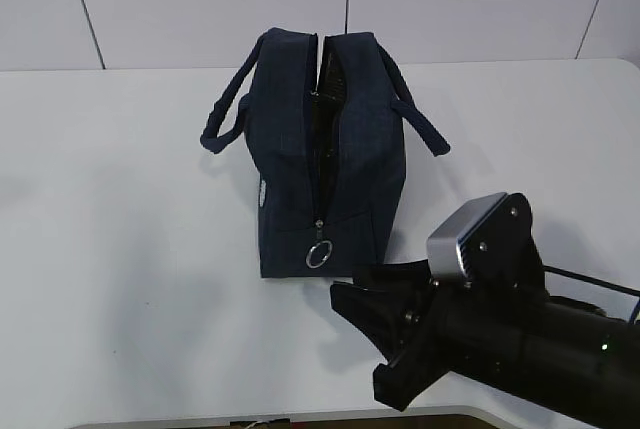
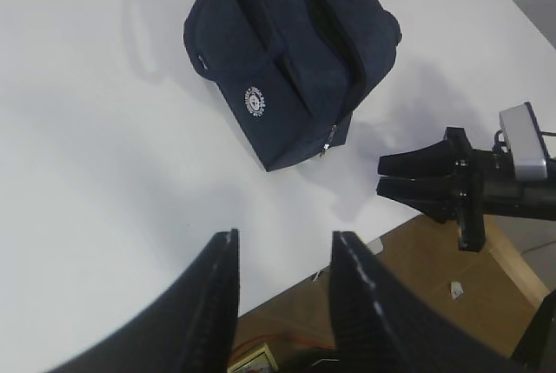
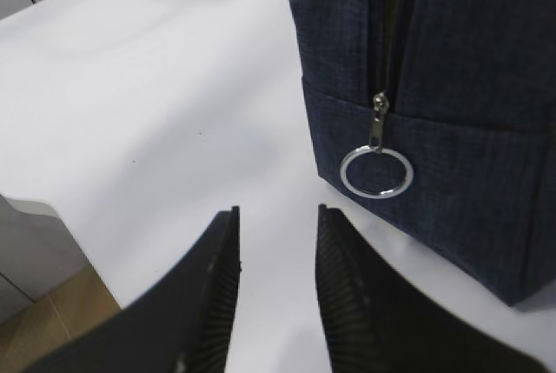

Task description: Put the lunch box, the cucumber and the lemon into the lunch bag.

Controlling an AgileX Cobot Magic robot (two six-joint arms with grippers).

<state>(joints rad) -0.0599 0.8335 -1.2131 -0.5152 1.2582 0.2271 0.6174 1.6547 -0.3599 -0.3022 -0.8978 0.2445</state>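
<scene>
The dark navy lunch bag (image 1: 350,149) stands on the white table with its two loop handles out to the sides. Its zipper slit along the top gapes narrowly, and the slider with its silver ring pull (image 1: 319,254) hangs at the near end. The bag's white round logo (image 2: 255,101) shows in the left wrist view. My right gripper (image 1: 347,284) is open and empty, just in front of the bag's near end, its fingers apart below the ring pull (image 3: 374,171). My left gripper (image 2: 285,236) is open and empty, high above the table's edge. The lunch box, cucumber and lemon are out of view.
The white table (image 1: 120,249) carries only the bag in these views. Its front edge (image 2: 347,256) runs close under my left gripper, with brown floor beyond it. A pale wall stands behind the table. The right arm's body fills the lower right of the exterior view.
</scene>
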